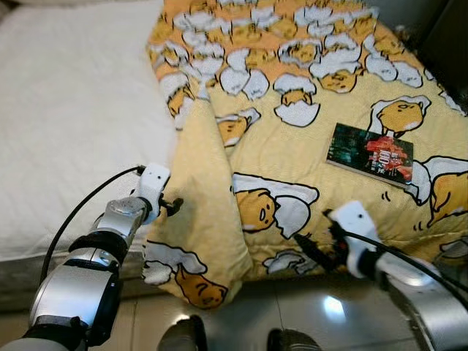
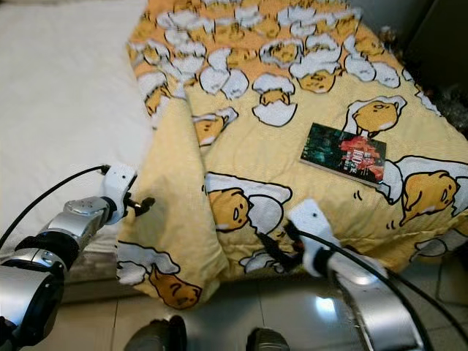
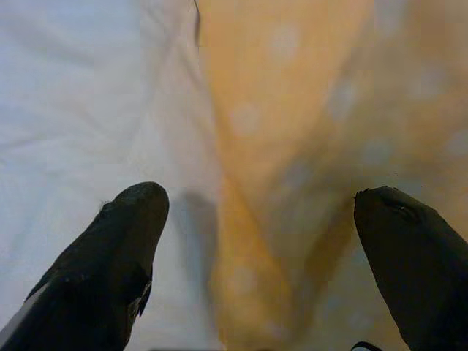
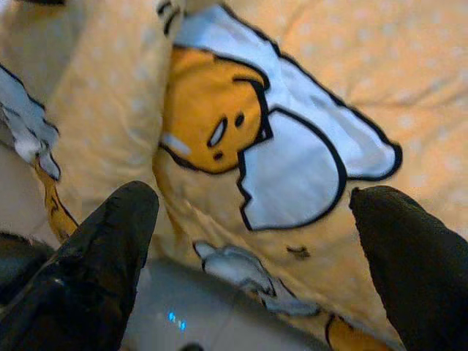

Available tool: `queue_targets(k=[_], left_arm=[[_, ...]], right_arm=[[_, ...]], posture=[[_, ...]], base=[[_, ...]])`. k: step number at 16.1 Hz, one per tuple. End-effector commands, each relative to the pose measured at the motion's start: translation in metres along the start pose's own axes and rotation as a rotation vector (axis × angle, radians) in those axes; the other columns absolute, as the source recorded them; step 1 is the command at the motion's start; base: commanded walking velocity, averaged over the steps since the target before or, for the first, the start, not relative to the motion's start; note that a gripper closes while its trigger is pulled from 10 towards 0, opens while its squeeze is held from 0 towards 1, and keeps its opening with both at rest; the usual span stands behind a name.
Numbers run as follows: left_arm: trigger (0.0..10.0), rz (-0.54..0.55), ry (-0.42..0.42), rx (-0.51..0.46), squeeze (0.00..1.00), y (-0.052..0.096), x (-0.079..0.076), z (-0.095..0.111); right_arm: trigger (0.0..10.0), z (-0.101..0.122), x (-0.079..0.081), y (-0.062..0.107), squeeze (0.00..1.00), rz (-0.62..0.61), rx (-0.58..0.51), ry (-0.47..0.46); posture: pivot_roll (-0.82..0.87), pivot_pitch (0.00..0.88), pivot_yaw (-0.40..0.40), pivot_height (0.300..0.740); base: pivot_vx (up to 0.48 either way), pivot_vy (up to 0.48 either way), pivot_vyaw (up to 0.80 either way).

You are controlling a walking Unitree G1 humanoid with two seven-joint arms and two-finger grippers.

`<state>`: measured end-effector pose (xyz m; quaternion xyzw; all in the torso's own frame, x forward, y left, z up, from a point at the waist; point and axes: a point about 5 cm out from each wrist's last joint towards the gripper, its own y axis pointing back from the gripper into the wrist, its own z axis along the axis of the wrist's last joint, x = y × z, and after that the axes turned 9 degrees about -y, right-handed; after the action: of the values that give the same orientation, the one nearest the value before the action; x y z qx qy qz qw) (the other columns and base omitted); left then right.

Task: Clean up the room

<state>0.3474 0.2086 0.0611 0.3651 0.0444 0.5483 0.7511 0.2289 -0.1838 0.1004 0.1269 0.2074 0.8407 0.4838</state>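
Two grippers up at the foot of the bed, both spread wide and holding nothing. Left gripper sits right at the folded-over flap of the yellow egg-print quilt, where the flap meets the bare white mattress; its wrist view has the fold's edge between the fingers. Right gripper hovers at the quilt's hanging foot edge, above the tiled floor.

Quilt is bunched toward the right half of the bed, flap doubled back and draping off the corner. Dark book lies flat on the quilt, well apart from both grippers.

Likely step: grab the flap and spread it.

Risks:
- a pull on the quilt drags or tips the book off the bed
- left pinch catches the mattress cover along with the flap
- thin fold slips out of the closing fingers
- loose corner drops to the floor
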Motion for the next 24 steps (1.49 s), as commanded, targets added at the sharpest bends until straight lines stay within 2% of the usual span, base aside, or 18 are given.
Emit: queue_targets(k=[1,4,5,8,9,10,12,13,16,17,18,19,21,24], left_arm=[[10.0,-0.011,0.022,0.058,0.00,0.000,-0.005,-0.012],[10.0,-0.017,0.038,0.043,0.00,0.000,-0.005,-0.011],[10.0,0.008,0.064,-0.059,0.00,0.001,0.003,0.003],[10.0,0.019,0.108,-0.281,0.00,0.011,0.016,0.026],[10.0,0.012,0.114,-0.382,0.00,0.021,0.019,0.034],[10.0,0.036,0.134,-0.477,0.00,0.038,0.021,0.041],[10.0,0.108,0.105,-0.534,0.00,0.057,0.019,0.043],[10.0,0.164,0.085,-0.569,0.00,0.073,0.009,0.044],[10.0,0.164,0.082,-0.585,0.00,0.087,-0.009,0.043],[10.0,0.149,0.080,-0.578,0.00,0.093,-0.019,0.043],[10.0,0.149,0.080,-0.578,0.00,0.093,-0.019,0.043],[10.0,0.129,0.081,-0.558,0.00,0.098,-0.028,0.041],[10.0,0.137,0.077,-0.523,0.00,0.102,-0.032,0.036],[10.0,0.151,0.072,-0.493,0.00,0.105,-0.031,0.033]], right_arm=[[10.0,-0.001,0.000,0.004,0.00,0.002,0.008,-0.011],[10.0,0.000,0.004,0.000,0.00,0.008,0.002,-0.011],[10.0,0.003,0.004,-0.001,0.00,-0.004,-0.024,-0.051],[10.0,0.007,0.006,0.000,0.00,-0.011,-0.104,-0.134],[10.0,0.009,0.007,0.001,0.00,-0.024,-0.139,-0.163],[10.0,0.011,0.006,0.001,0.00,-0.060,-0.177,-0.195],[10.0,0.010,0.005,0.000,0.00,-0.124,-0.204,-0.196],[10.0,0.009,0.004,-0.003,0.00,-0.180,-0.214,-0.192],[10.0,0.004,0.004,-0.008,0.00,-0.222,-0.208,-0.209],[10.0,0.003,0.006,-0.012,0.00,-0.210,-0.216,-0.245],[10.0,0.003,0.006,-0.012,0.00,-0.210,-0.216,-0.245],[10.0,0.004,0.012,-0.020,0.00,-0.185,-0.228,-0.276],[10.0,0.006,0.021,-0.028,0.00,-0.161,-0.241,-0.292],[10.0,0.003,0.024,-0.033,0.00,-0.174,-0.240,-0.300]], posture=[[-0.18,0.225,0.012,0.740],[-0.18,0.194,0.017,0.740],[-0.17,0.173,0.022,0.740],[-0.15,0.111,0.040,0.740],[-0.15,0.080,0.048,0.740],[-0.14,0.042,0.050,0.740],[-0.12,0.000,0.048,0.740],[-0.11,0.000,0.047,0.740],[-0.09,0.000,0.047,0.740],[-0.07,0.000,0.044,0.740],[-0.07,0.000,0.044,0.740],[-0.06,0.000,0.050,0.740],[-0.06,0.000,0.053,0.740],[-0.05,0.000,0.055,0.740]], base=[[0.000,0.000,0.00],[0.000,0.000,0.00],[0.000,0.000,0.00],[0.000,0.000,0.00],[0.000,0.000,0.00],[0.000,0.000,0.00],[0.000,0.000,0.00],[0.000,0.000,0.00],[0.000,0.000,0.00],[0.000,0.000,0.00],[0.000,0.000,0.00],[0.000,0.409,0.00],[0.000,0.480,0.00],[0.000,0.480,0.00]])
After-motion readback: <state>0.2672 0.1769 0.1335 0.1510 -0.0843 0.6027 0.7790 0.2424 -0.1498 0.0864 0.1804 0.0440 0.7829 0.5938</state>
